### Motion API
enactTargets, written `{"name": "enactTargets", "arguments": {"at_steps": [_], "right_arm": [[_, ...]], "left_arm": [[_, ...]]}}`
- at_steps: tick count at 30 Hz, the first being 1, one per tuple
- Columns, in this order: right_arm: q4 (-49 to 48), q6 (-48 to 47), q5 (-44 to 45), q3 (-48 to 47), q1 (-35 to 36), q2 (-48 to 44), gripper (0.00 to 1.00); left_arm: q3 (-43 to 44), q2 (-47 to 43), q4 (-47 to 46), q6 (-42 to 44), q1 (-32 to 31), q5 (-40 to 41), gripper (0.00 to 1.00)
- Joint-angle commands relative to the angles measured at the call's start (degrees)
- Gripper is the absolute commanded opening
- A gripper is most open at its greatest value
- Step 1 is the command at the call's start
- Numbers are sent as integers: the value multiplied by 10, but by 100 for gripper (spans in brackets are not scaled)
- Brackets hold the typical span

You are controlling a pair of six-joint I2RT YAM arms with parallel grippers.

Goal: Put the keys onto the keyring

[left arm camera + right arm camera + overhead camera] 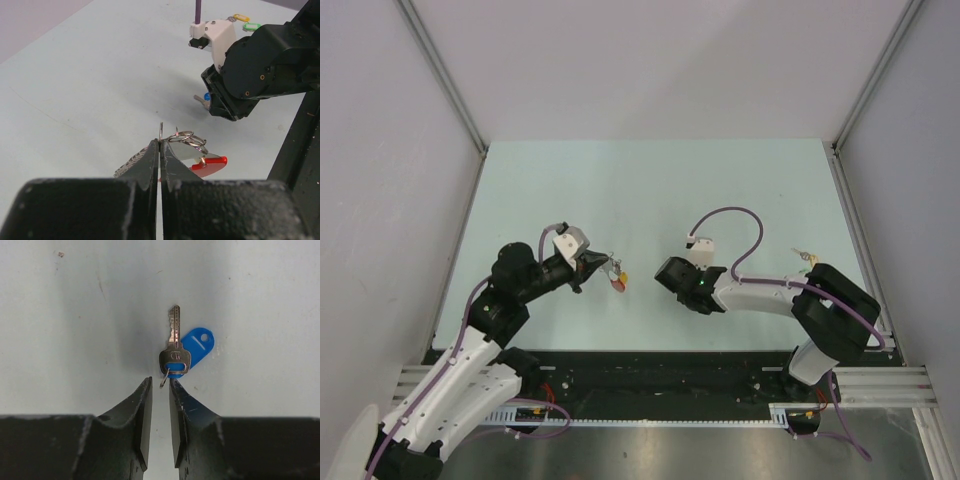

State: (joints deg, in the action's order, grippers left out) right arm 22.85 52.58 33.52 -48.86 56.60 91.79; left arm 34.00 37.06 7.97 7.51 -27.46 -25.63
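My left gripper (160, 142) is shut on a thin silver ring of the keyring (189, 139). Its linked rings and red curved band (212, 164) hang just right of the jaws, above the table. In the top view the left gripper (603, 262) holds the keyring (617, 276) left of centre. A silver key (173, 340) with a blue tag (198, 344) lies flat on the table. Its small split ring (164, 381) stands up between the tips of my right gripper (160, 382), whose jaws stand a narrow gap apart around it. The right gripper (666, 272) faces the left one.
More keys (804, 258) lie at the right side of the table, with a yellow tag (241, 17) and a green tag (251, 26). The right arm's black wrist (265, 65) sits close in front of the left gripper. Grey walls enclose the table.
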Motion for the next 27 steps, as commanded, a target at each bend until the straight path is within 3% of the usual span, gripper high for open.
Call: {"name": "enactTargets", "arguments": {"at_steps": [1, 27], "right_arm": [[-2, 23, 29, -1, -3, 9, 24], [16, 42, 27, 0, -3, 16, 12]], "left_arm": [[28, -11, -16, -7, 5, 0, 0], [27, -9, -16, -7, 6, -6, 0]]}}
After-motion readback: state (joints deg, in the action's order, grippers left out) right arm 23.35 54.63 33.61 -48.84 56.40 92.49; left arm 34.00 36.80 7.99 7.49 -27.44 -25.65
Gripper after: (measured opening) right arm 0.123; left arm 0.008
